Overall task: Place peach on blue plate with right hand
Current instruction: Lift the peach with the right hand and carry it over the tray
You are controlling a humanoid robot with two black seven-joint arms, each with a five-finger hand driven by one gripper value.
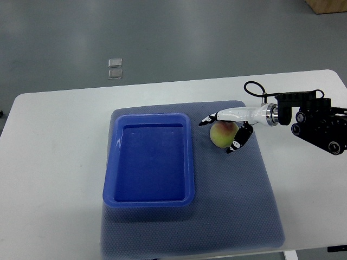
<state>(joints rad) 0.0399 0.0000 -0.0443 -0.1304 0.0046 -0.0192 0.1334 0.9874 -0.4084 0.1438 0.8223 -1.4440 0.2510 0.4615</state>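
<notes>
peach sits on grey mat on white bench, just right of blue plate. right hand fingers curled around peach, clamped on it.

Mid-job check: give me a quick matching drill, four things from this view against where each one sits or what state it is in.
Things:
1. peach
2. blue plate
3. grey mat
4. right robot hand

Places or states:
A. spread on the white table, under the plate
B. empty, left of the fruit
C. fingers curled around the fruit
D. resting on the mat, right of the plate

Pairs: 1-D, 2-B, 3-A, 4-C
</notes>
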